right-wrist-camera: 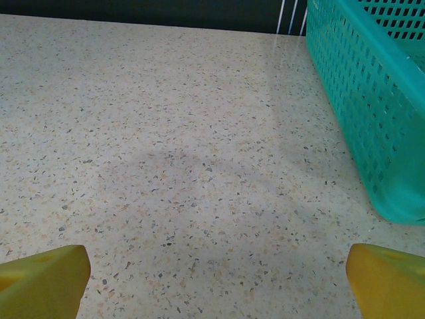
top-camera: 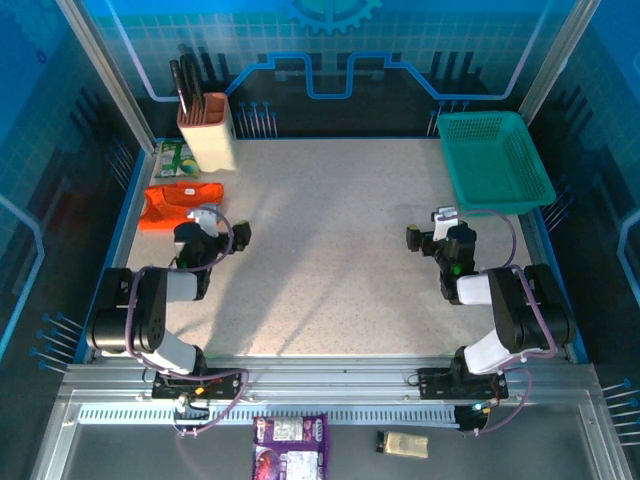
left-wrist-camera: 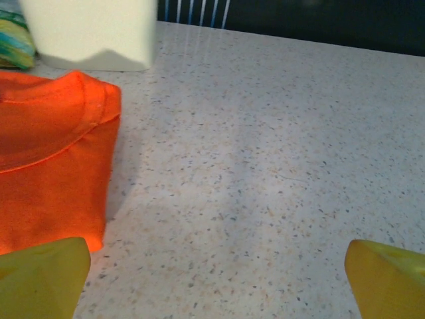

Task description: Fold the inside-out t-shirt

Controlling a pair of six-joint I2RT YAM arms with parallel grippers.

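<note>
The inside-out t-shirt (top-camera: 170, 204) is a bright orange, flat, compact bundle at the table's left side; in the left wrist view the t-shirt (left-wrist-camera: 46, 166) shows its collar seam and a straight right edge. My left gripper (top-camera: 206, 214) sits just right of it, near its front corner. It is open, and bare table lies between its yellow fingertips (left-wrist-camera: 43, 276). My right gripper (top-camera: 444, 216) is open over bare tabletop at the right, with nothing between its yellow fingertips (right-wrist-camera: 388, 279).
A teal mesh basket (top-camera: 495, 160) stands at the back right, its wall (right-wrist-camera: 372, 100) close to my right gripper. A cream knife block (top-camera: 207, 130) and a green packet (top-camera: 172, 158) stand behind the shirt. Raised blue edges border the table.
</note>
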